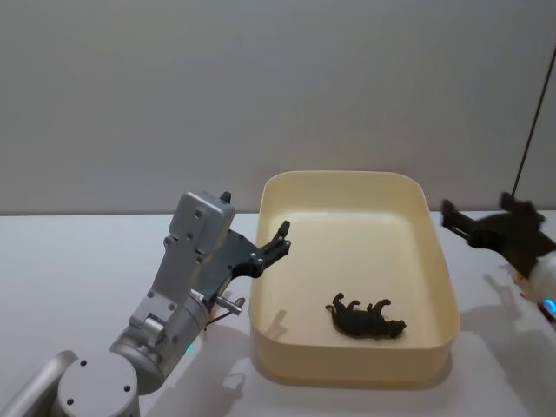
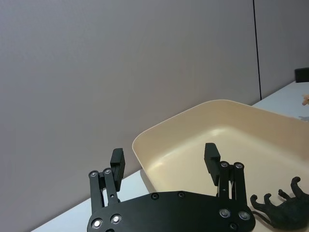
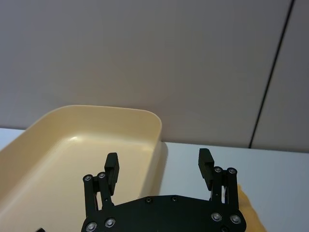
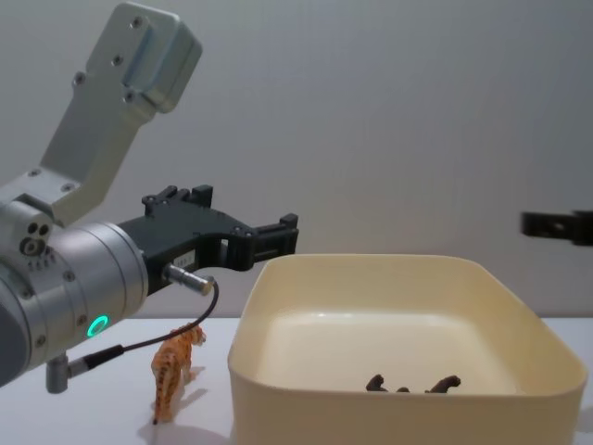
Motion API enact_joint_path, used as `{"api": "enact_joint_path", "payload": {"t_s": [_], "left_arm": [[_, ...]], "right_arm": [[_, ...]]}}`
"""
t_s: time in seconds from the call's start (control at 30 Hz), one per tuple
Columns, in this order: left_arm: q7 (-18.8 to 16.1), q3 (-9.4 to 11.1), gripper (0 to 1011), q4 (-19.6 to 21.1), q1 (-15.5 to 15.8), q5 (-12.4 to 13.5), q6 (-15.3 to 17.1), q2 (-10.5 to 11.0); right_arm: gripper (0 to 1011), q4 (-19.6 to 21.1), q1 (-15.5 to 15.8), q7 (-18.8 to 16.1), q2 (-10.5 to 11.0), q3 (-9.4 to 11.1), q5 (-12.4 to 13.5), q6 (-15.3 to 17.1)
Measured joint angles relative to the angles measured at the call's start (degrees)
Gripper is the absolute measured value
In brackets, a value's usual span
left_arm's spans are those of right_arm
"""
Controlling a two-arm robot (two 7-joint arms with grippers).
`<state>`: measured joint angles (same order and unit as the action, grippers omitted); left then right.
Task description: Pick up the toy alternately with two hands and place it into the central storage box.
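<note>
Surface: white table [image 1: 78,261], cream storage box [image 1: 347,365] on it. Just left of the box stands an orange tiger toy [image 4: 175,363]

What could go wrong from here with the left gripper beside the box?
The open left gripper hangs close to the storage box's left rim; lowering could knock the box. The orange tiger toy stands under that arm, where its dangling cable might tip it. The right gripper hangs open past the box's right side.
</note>
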<state>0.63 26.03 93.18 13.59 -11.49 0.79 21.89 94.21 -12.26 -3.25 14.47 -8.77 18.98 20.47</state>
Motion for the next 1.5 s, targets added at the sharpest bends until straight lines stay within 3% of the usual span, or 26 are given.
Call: {"api": "enact_joint_path", "payload": {"t_s": [0.43, 0.87, 1.17, 1.5], "left_arm": [[0.00, 0.00, 1001, 0.00, 0.00, 0.00, 0.00, 0.00], [0.00, 0.00, 1001, 0.00, 0.00, 0.00, 0.00, 0.00], [0.00, 0.00, 1001, 0.00, 0.00, 0.00, 0.00, 0.00], [0.00, 0.00, 1001, 0.00, 0.00, 0.00, 0.00, 0.00]], "right_arm": [[1001, 2.54, 6.34, 4.87, 4.94, 4.36, 1.26, 0.92], [1001, 1.13, 9.58, 6.88, 7.37, 6.67, 0.28, 0.77], [1001, -2.62, 8.37, 5.42, 6.96, 5.98, -1.77, 0.69], [1001, -9.65, 3.91, 2.75, 4.89, 3.88, -4.90, -0.59]]}}
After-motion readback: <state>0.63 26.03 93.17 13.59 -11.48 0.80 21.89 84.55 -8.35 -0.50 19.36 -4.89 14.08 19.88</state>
